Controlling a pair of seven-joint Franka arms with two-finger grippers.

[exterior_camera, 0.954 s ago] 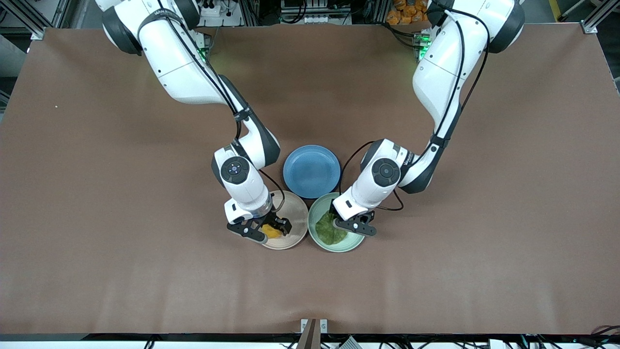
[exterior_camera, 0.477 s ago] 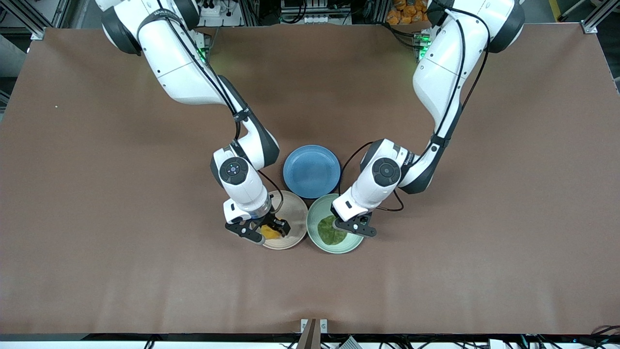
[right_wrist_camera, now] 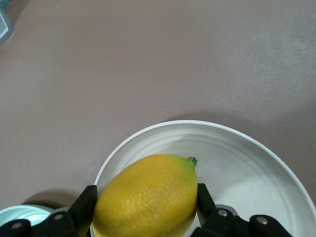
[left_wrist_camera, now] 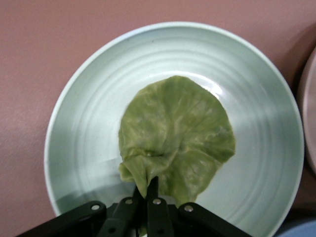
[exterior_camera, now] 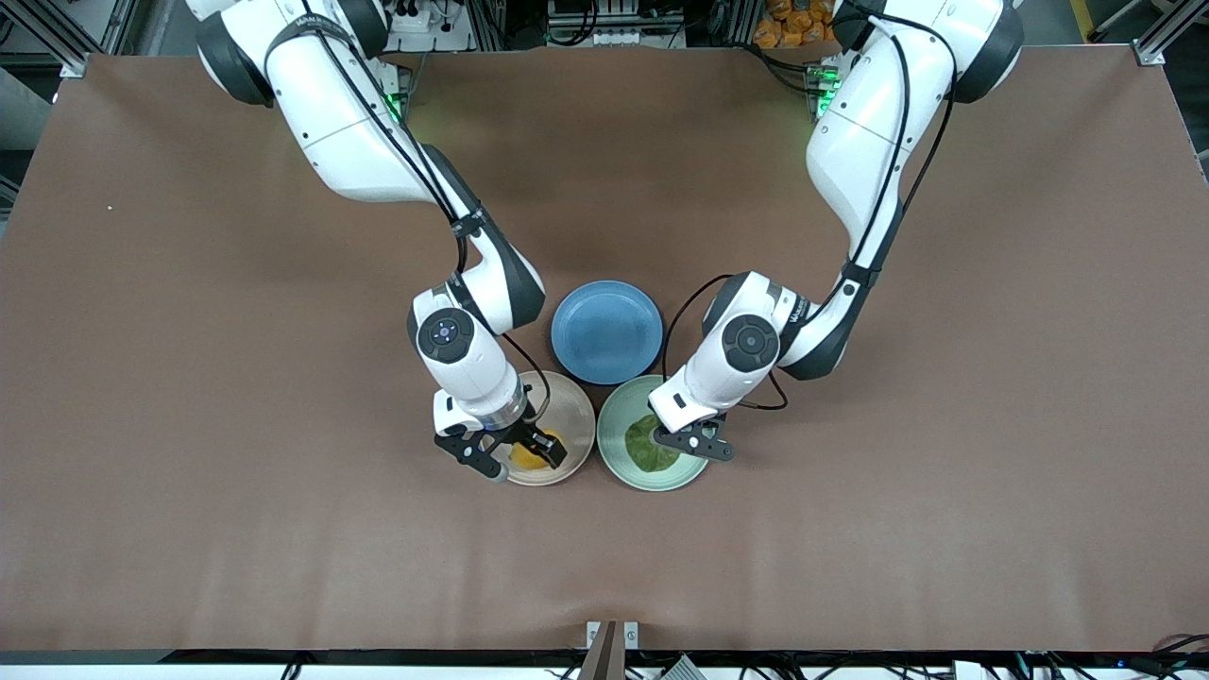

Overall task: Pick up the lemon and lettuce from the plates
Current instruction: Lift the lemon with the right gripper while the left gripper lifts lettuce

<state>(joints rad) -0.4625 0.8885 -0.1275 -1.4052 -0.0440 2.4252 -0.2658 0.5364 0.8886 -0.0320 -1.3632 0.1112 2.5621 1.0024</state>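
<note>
The lemon (right_wrist_camera: 146, 195) sits clamped between the right gripper's (exterior_camera: 511, 455) fingers (right_wrist_camera: 85, 205), which press on its two long flanks, just over the beige plate (exterior_camera: 571, 408). It looks firm and fairly heavy for its size, with a pebbled, waxy skin that could slip, so a hold across the fat middle seems the right one. It is bright yellow, oval, with a small green nub at one tip.

The lettuce (left_wrist_camera: 175, 139) is in the mint plate (left_wrist_camera: 89, 148), its near edge bunched and pinched by the left gripper (exterior_camera: 687, 442), whose fingers are pressed together on the fold. It looks light, limp and easy to tear, so a gathered edge is probably the best place to take it. It is a pale-to-mid green, wrinkled leaf, roughly round.

Both plates stand side by side near the middle of the tabletop, toward its front-camera edge, with a blue plate (exterior_camera: 606, 331) farther from that camera.
</note>
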